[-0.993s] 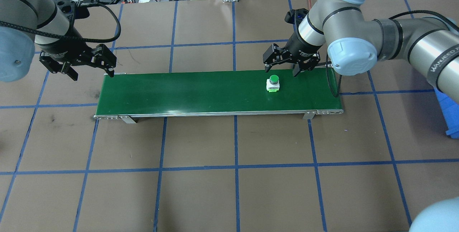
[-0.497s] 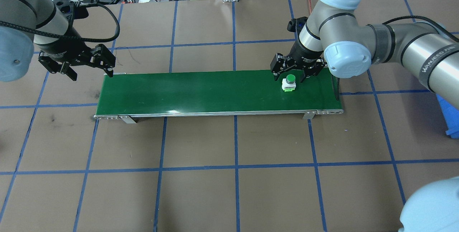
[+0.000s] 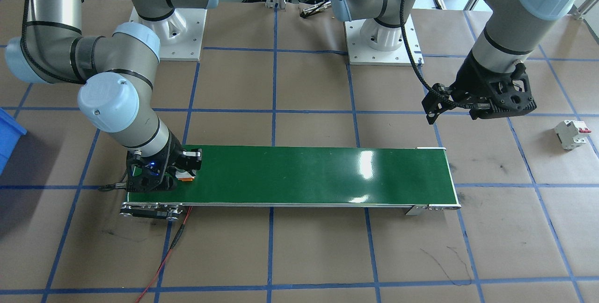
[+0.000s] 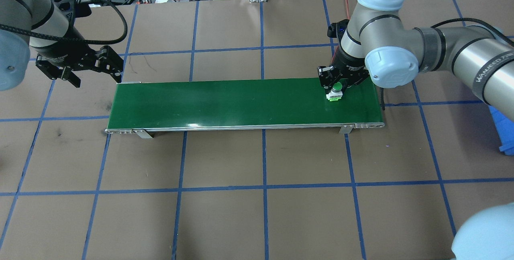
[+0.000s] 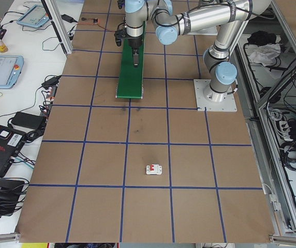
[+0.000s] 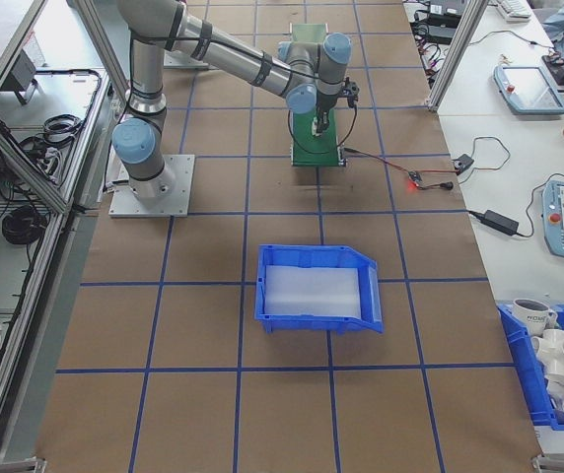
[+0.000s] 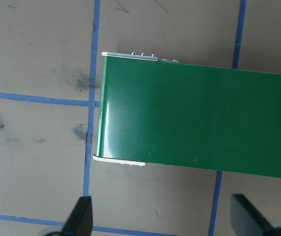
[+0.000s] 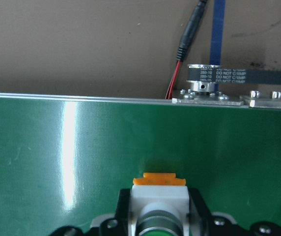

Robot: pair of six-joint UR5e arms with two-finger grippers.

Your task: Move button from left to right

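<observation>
The button (image 4: 334,94), green cap on a white body with an orange base, stands upright near the right end of the green conveyor belt (image 4: 225,101). My right gripper (image 4: 336,86) is down over it, fingers against both sides of the white body: shut on the button. In the right wrist view the button (image 8: 159,194) sits between the black pads (image 8: 198,209). The front-facing view shows it (image 3: 186,174) half hidden by that gripper (image 3: 180,172). My left gripper (image 4: 97,79) hangs open and empty just off the belt's left end (image 7: 106,118).
A white circuit breaker with a red toggle (image 3: 572,133) lies on the table well beyond the belt's left end. A blue bin (image 6: 317,289) stands to the robot's right. A red cable (image 3: 168,247) trails from the belt's motor end (image 8: 209,81).
The button rode the belt to the right. My right gripper followed, came down over it and closed on its body. The left gripper stayed about where it was.
</observation>
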